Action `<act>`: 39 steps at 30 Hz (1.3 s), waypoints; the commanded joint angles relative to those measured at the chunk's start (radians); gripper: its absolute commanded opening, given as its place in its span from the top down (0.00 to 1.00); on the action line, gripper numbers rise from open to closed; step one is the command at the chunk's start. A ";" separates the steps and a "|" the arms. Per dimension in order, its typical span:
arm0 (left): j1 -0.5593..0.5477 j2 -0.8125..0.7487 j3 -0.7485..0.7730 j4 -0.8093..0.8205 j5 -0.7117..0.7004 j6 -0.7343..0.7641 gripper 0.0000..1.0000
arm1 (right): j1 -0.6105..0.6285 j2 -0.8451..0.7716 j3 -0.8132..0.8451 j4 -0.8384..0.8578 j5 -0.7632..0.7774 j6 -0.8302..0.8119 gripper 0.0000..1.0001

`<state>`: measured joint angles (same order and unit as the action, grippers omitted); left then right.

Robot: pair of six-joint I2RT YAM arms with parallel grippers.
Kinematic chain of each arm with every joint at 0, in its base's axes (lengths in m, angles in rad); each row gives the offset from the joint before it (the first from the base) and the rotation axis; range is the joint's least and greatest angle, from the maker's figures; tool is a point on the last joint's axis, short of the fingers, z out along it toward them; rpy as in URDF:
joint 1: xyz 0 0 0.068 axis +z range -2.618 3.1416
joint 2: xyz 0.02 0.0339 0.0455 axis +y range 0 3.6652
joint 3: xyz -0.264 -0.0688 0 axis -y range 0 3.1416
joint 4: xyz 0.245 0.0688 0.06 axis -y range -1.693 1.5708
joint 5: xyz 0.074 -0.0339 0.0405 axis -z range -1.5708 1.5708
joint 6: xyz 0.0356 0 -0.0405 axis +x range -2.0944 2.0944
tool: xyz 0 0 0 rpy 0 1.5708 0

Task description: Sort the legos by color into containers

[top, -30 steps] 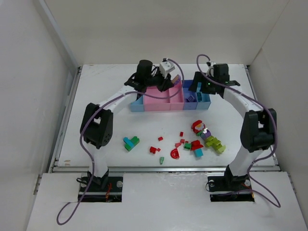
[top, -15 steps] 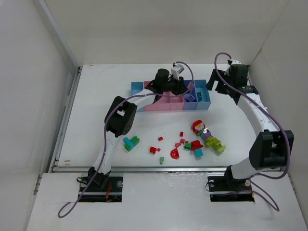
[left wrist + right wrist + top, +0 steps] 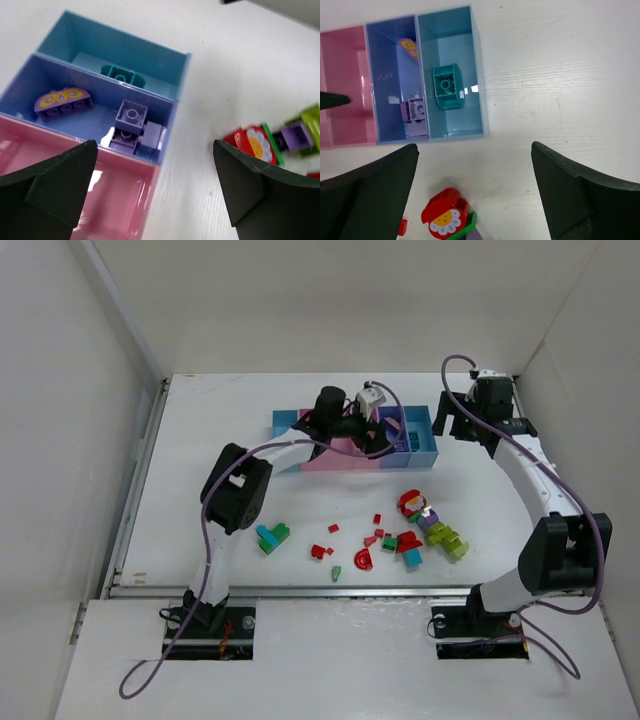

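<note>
While the left gripper [image 3: 152, 147] is hovering over the right half of the containers [image 3: 284, 422], we are seeing its jaws standing wide apart with nothing between them, above the wall that is dividing the narrower pink bin [image 3: 117, 200] from the purple-blue bin [image 3: 75, 80]. Inside that purple-blue bin, two square purple bricks [image 3: 131, 114] are lying together by its front wall, and a rounded purple piece with yellow print [image 3: 63, 104] is lying apart from them, farther back. A single teal brick [image 3: 446, 86] is sitting in the light blue bin [image 3: 451, 35] at the containers' right end. The right gripper [image 3: 474, 147] is hanging over the tabletop [image 3: 200, 440] just off that right end, and its jaws are likewise spreading wide and holding nothing. In front of the containers, the unsorted legos [image 3: 415, 530] are lying scattered: a red flower-printed piece [image 3: 445, 215] nearest the right-end bins, a lime-yellow and purple cluster [image 3: 445, 538] beside it, small red bits [image 3: 322, 551] in front of the pink bins, and a teal-and-green piece [image 3: 270, 535] in front of the containers' left end.
</note>
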<state>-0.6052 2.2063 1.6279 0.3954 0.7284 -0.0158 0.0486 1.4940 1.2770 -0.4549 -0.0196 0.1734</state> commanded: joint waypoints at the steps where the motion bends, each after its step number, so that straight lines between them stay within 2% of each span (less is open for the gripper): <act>1: -0.001 -0.256 -0.054 -0.091 0.124 0.418 0.00 | 0.069 -0.061 0.044 -0.039 0.093 -0.049 0.00; 2: 0.011 -0.329 -0.089 -0.236 0.124 0.530 0.00 | 0.088 -0.073 0.044 -0.039 0.108 -0.049 0.00; 3: 0.036 -0.364 -0.109 -0.306 0.124 0.723 0.00 | 0.106 -0.074 0.044 -0.039 0.119 -0.049 0.00; 5: 0.073 -0.452 -0.157 -0.425 0.124 0.863 0.00 | 0.170 -0.083 0.035 -0.039 0.141 -0.049 0.00; 6: 0.114 -0.479 -0.193 -0.558 0.135 0.935 0.00 | 0.197 -0.083 0.035 -0.039 0.141 -0.049 0.00; 7: 0.134 -0.500 -0.203 -0.646 0.135 1.120 0.00 | 0.221 -0.083 0.035 -0.039 0.168 -0.049 0.00; 8: 0.151 -0.520 -0.203 -0.743 0.135 1.228 0.00 | 0.284 -0.083 0.035 -0.039 0.185 -0.049 0.00; 9: 0.165 -0.555 -0.224 -0.921 0.118 1.320 0.00 | 0.321 -0.072 0.044 -0.039 0.197 -0.076 0.00; 11: 0.202 -0.589 -0.250 -1.047 0.037 1.463 0.00 | 0.429 -0.061 0.044 -0.025 0.219 -0.109 0.00; 13: 0.252 -0.654 -0.317 -1.104 0.000 1.473 0.00 | 0.493 -0.040 0.044 0.004 0.208 -0.147 0.00; 16: 0.333 -0.776 -0.431 -1.072 0.038 1.379 0.00 | 0.598 0.000 0.044 0.034 0.129 -0.201 0.00; 17: 0.396 -0.813 -0.465 -1.045 0.081 1.334 0.00 | 0.626 0.009 0.044 0.047 0.101 -0.227 0.00; 19: 0.442 -0.937 -0.535 -0.909 0.082 1.208 0.00 | 0.695 0.034 0.033 0.088 0.000 -0.291 0.00; 20: 0.455 -0.982 -0.613 -0.847 0.004 1.032 0.00 | 0.714 0.034 0.022 0.102 -0.038 -0.375 0.00; 22: 0.455 -1.072 -0.687 -0.714 -0.131 0.825 0.00 | 0.750 0.046 0.013 0.146 -0.178 -0.463 0.00; 23: 0.455 -1.161 -0.751 -0.591 -0.308 0.732 0.00 | 0.751 0.055 -0.004 0.166 -0.221 -0.551 0.00; 24: 0.455 -1.203 -0.778 -0.534 -0.414 0.551 0.00 | 0.761 0.055 -0.014 0.194 -0.259 -0.593 0.00; 26: 0.455 -1.307 -0.815 -0.431 -0.638 0.412 0.00 | 0.761 0.081 -0.037 0.267 -0.350 -0.676 0.00; 27: 0.455 -1.336 -0.839 -0.409 -0.858 0.352 0.00 | 0.761 0.098 -0.038 0.280 -0.383 -0.760 0.00; 28: 0.464 -1.361 -0.849 -0.399 -0.933 0.276 0.00 | 0.772 0.121 -0.024 0.280 -0.452 -0.803 0.00; 31: 0.464 -1.433 -0.838 -0.481 -1.039 0.240 0.00 | 0.809 0.260 0.091 0.192 -0.502 -0.952 0.00; 33: 0.464 -1.476 -0.829 -0.555 -1.049 0.159 0.00 | 0.847 0.381 0.232 0.048 -0.520 -1.023 0.00; 35: 0.473 -1.504 -0.816 -0.628 -1.075 0.113 0.00 | 0.870 0.442 0.301 -0.013 -0.520 -1.106 0.00; 39: 0.594 -1.554 -0.780 -0.650 -1.086 0.077 0.00 | 0.899 0.482 0.308 0.025 -0.543 -1.167 0.00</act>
<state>-0.0753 0.6830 0.7990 -0.2340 -0.2665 0.1661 0.9302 1.9934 1.5402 -0.3935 -0.4782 -0.8639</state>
